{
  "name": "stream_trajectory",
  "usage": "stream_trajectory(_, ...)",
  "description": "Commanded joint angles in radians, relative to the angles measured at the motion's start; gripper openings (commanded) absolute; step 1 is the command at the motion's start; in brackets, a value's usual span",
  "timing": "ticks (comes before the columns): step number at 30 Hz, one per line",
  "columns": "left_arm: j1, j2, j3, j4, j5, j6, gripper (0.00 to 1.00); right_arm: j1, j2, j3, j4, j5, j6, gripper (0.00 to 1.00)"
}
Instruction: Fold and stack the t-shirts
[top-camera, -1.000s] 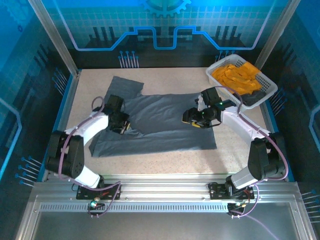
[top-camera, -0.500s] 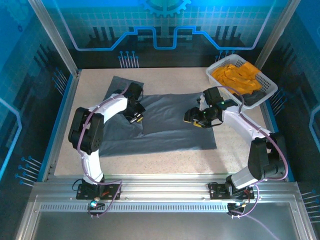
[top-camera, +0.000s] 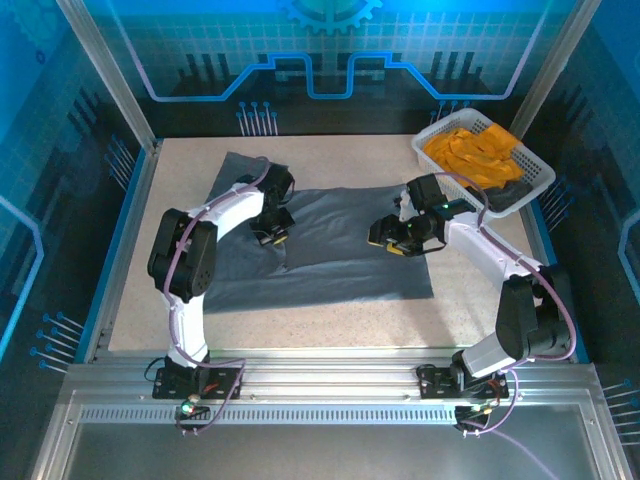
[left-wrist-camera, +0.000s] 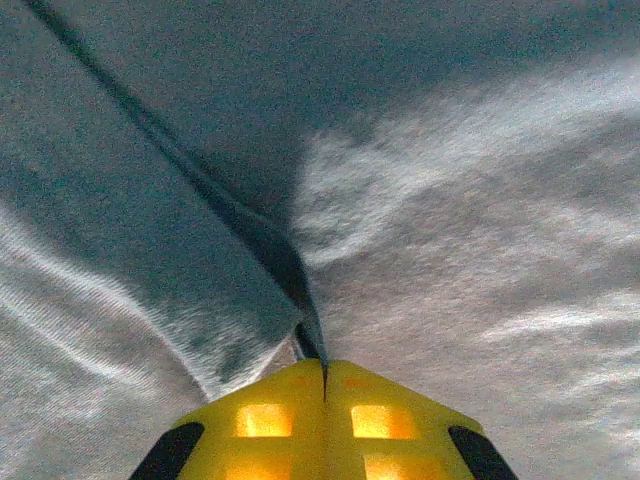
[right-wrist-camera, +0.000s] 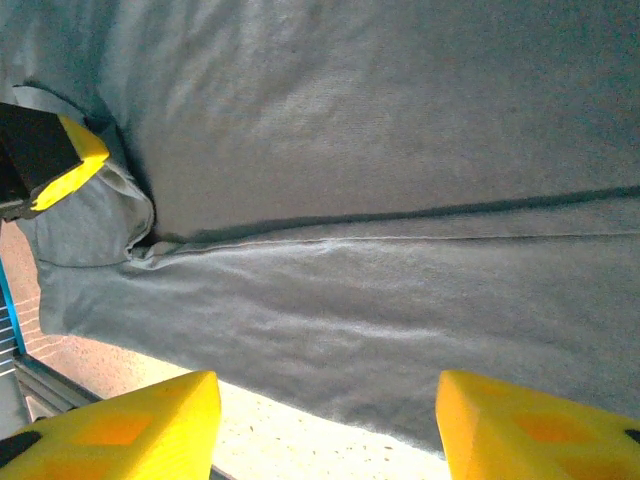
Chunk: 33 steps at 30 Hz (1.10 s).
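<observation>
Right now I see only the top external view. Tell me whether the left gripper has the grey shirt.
Observer: In the left wrist view the left gripper is shut, with a ridge of the shirt pinched at its tips.
Operator: Report the right gripper.
Observer: In the right wrist view the right gripper is open, its fingers wide apart and gripping nothing.
Operator: Say what lies under that gap.
Observer: The shirt's edge, with bare table just past it.
</observation>
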Motion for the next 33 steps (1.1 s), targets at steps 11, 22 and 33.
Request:
stream_trajectory(11, 0.047, -0.242, -0.104, 0.047, -0.012, -0.051, 0.53, -0.090, -0.078, -0.165, 0.002, 0.125, 0.069, 0.54)
stream_trajectory(22, 0.251, -0.446, -0.578, 0.154, 0.145, -0.225, 0.29, -0.023, 0.081, -0.171, -0.053, 0.232, 0.064, 0.49)
stream_trajectory(33, 0.292, -0.464, -0.709, 0.065, 0.025, -0.208, 0.19, 0.131, 0.152, -0.159, -0.210, 0.369, 0.113, 0.47)
